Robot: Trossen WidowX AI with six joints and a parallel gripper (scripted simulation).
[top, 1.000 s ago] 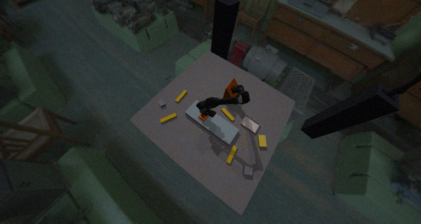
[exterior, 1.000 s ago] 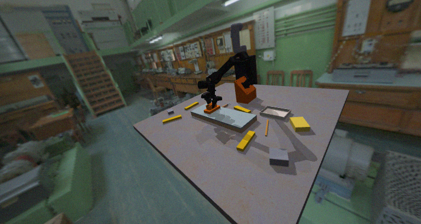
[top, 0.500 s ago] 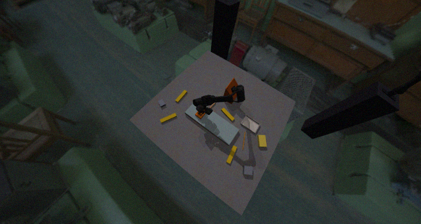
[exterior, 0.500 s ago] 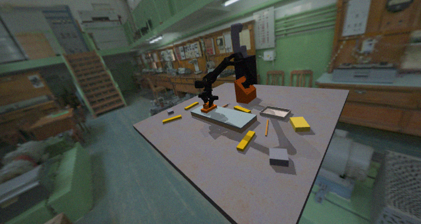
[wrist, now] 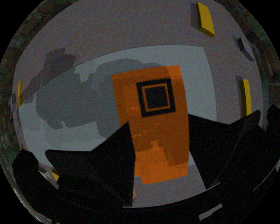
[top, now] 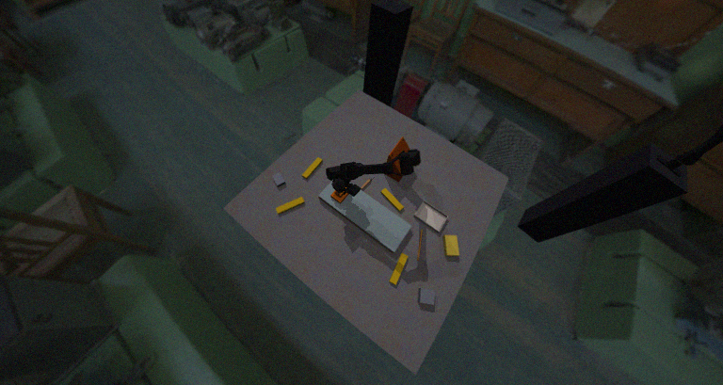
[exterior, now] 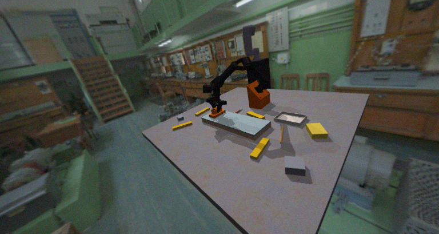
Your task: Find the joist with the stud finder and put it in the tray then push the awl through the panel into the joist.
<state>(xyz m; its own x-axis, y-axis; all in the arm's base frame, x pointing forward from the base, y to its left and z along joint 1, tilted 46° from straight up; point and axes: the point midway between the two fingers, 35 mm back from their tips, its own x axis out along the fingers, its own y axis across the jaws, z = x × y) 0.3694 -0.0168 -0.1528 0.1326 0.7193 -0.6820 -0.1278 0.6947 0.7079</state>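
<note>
The orange stud finder [top: 338,196] [exterior: 214,114] [wrist: 161,135] is on the pale blue floor panel [top: 384,226] [exterior: 245,125] [wrist: 200,85], near its far left end. My gripper [exterior: 217,108] [wrist: 155,120] is shut on it from above. The square window [wrist: 156,97] on its top is dark. The joist is hidden. A thin orange piece with a dark tip [top: 366,184] [exterior: 238,111], probably the awl, lies behind the panel. The shallow tray [top: 435,209] [exterior: 288,123] is empty, right of the panel.
A thin orange stick [top: 420,245] [exterior: 281,134] lies between panel and yellow block. Several yellow bars surround the panel, one [top: 392,200] [exterior: 255,115] behind it and one [top: 398,268] [exterior: 259,148] in front. A yellow block [top: 451,245] [exterior: 316,130] and grey block [top: 426,297] [exterior: 295,165] are at right.
</note>
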